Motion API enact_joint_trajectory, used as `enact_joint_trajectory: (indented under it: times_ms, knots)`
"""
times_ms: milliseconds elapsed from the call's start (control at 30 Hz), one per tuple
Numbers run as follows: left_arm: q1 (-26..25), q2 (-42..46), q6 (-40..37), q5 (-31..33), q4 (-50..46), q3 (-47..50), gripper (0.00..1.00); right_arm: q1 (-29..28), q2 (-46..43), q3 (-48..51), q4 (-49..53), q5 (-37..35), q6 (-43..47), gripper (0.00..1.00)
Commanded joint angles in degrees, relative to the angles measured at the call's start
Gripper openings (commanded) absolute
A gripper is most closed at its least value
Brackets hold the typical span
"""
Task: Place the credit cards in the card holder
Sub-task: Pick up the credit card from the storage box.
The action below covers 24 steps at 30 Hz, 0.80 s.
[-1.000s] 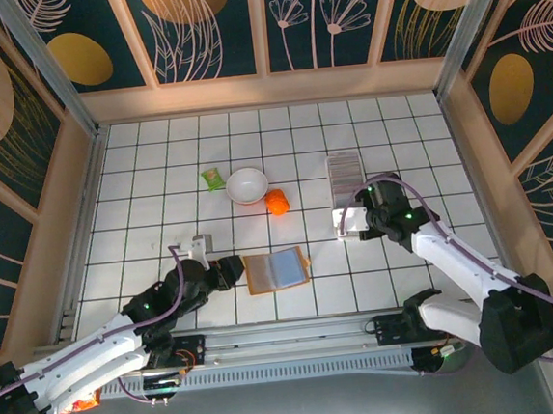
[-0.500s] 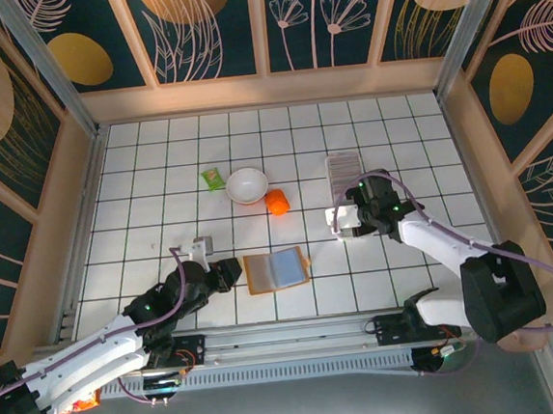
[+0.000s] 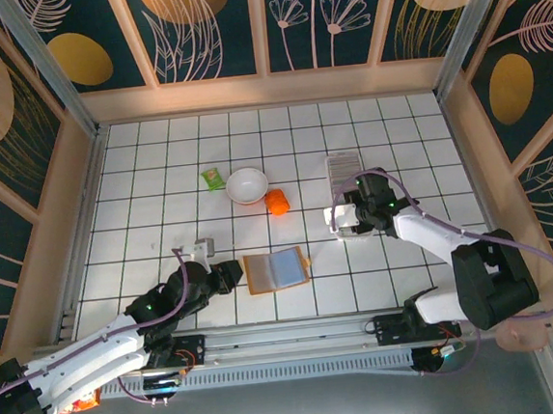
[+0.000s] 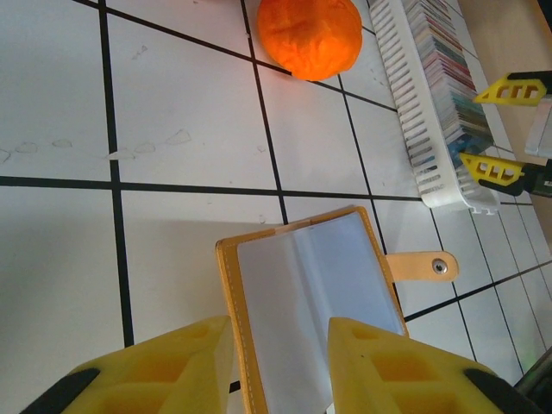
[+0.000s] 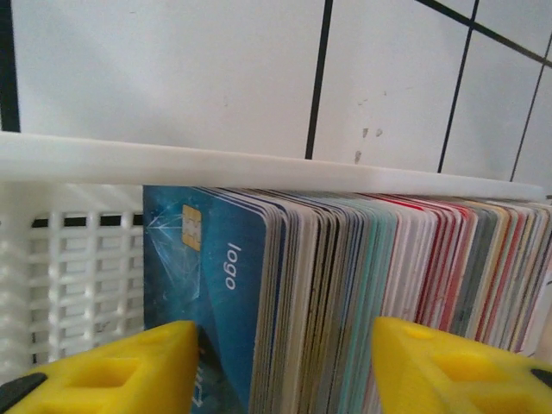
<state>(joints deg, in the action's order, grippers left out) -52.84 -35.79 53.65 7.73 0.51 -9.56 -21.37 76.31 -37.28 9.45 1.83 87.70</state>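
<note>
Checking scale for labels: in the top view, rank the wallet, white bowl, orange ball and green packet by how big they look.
Largest: wallet.
Next: white bowl.
Last: orange ball and green packet, which look about alike, so I leave them unranked.

Figure: white tiled table [image 3: 139, 180] with dark grid lines, enclosed by teal wall panels [image 3: 212, 28] bearing gold botanical motifs.
</note>
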Motion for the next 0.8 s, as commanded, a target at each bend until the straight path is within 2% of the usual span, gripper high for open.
enact_joint_trajectory:
  times_ms: [0, 267, 433, 767]
  knots:
    - [0.0, 0.0, -0.7, -0.3, 1.5, 1.0, 0.34, 0.5, 0.8, -2.9, -2.1, -0.9, 0.3, 0.50]
    - [0.0, 0.0, 0.0, -0.8, 2.5, 2.4, 0.35, 0.6, 0.3, -4.4, -0.4, -0.8, -0.1, 0.40]
    - [0.0, -0.1, -0.1, -1.3, 2.8, 2.5, 0.34, 0.6, 0.4, -4.9, -0.3, -0.9, -0.3, 0.28]
    - [0.0, -1.1, -0.3, -1.0, 3.4, 2.5, 0.33, 0.7, -0.9, -4.2, -0.2, -0.7, -0.3, 0.20]
